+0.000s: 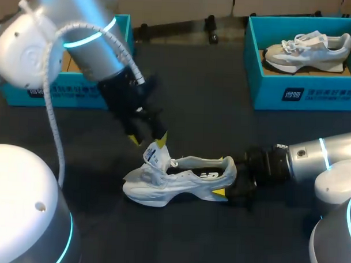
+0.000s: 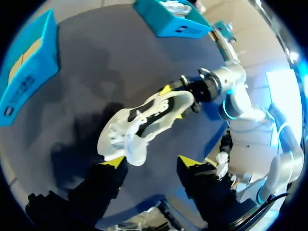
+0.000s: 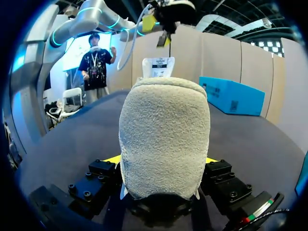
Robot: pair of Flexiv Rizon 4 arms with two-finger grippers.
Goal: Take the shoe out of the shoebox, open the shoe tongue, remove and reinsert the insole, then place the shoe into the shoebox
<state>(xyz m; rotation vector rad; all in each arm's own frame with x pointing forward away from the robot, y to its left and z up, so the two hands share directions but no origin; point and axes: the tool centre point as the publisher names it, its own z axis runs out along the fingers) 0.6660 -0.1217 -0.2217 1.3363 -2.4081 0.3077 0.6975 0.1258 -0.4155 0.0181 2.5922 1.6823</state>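
Note:
A pale grey and white shoe lies on its sole on the dark table, toe toward my left. Its white tongue stands pulled up. My left gripper hangs open just above the tongue; in the left wrist view the tongue sits by one of its fingers, not pinched. My right gripper is shut on the shoe's heel; the right wrist view shows the fuzzy heel filling the gap between both fingers. The insole is visible inside the shoe.
A blue shoebox at the back right holds a second, similar shoe. Another blue shoebox stands at the back left, partly behind my left arm. Bare dark tabletop lies between the boxes and in front of the shoe.

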